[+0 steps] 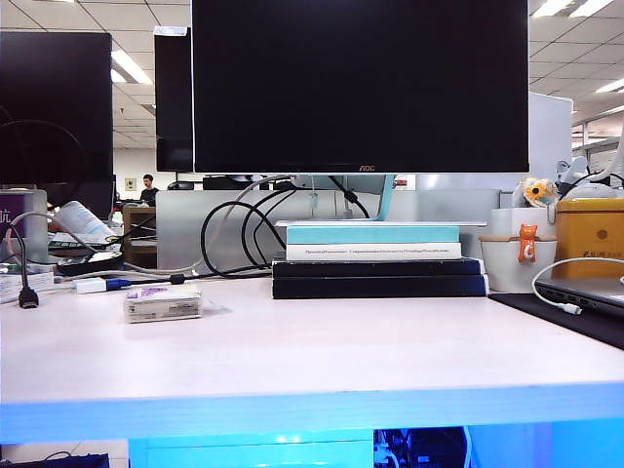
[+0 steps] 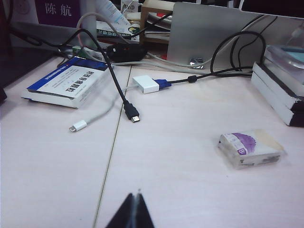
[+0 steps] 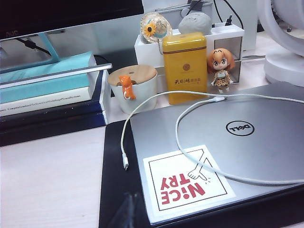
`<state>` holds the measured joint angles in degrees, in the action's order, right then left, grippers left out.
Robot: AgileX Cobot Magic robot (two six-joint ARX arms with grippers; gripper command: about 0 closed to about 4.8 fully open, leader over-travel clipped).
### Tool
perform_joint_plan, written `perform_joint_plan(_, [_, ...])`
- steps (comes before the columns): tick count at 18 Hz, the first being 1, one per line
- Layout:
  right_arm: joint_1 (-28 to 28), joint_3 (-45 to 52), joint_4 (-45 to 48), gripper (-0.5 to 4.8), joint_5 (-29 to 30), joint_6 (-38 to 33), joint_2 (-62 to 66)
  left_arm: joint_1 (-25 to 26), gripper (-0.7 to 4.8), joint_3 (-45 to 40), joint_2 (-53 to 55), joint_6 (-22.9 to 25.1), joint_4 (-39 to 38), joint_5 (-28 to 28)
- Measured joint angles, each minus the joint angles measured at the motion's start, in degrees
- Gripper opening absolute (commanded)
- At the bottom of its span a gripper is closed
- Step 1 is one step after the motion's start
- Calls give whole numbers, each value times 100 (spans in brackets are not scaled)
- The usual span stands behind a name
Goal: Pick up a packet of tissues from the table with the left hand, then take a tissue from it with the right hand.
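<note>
The packet of tissues [image 1: 163,303] lies flat on the left part of the pale table [image 1: 322,346]; it is whitish with purple print, and it also shows in the left wrist view as the packet [image 2: 251,147]. My left gripper [image 2: 135,194] hovers well short of it, fingertips pressed together, holding nothing. My right gripper [image 3: 127,195] is shut and empty over a black mat beside a laptop. Neither gripper shows in the exterior view. No loose tissue is in view.
Loose cables with a black plug [image 2: 132,114] and a white-and-blue adapter [image 2: 151,84] lie behind the packet, next to a blue-and-white box [image 2: 66,87]. Stacked books [image 1: 378,258] sit under the monitor [image 1: 359,86]. A silver laptop [image 3: 228,147], white cup [image 3: 133,88] and yellow tin [image 3: 185,68] fill the right side.
</note>
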<state>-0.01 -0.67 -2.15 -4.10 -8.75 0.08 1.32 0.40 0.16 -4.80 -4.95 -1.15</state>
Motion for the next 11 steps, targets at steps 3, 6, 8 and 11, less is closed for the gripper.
perform_joint_plan(3, [0, 0, -28, -5, -2, 2, 0, 0, -4, 0, 0, 9, 0, -114])
perform_joint_plan(6, [0, 0, -31, -5, 0, 2, 0, 0, -4, 0, 4, 20, 4, -282])
perform_joint_plan(8, [0, 0, -28, -5, -13, 2, 0, 0, -4, 52, 4, 22, 22, -286])
perform_joint_plan(11, [2, -195, -221, -5, -450, -101, 37, 0, -4, 79, 4, 22, 170, -494])
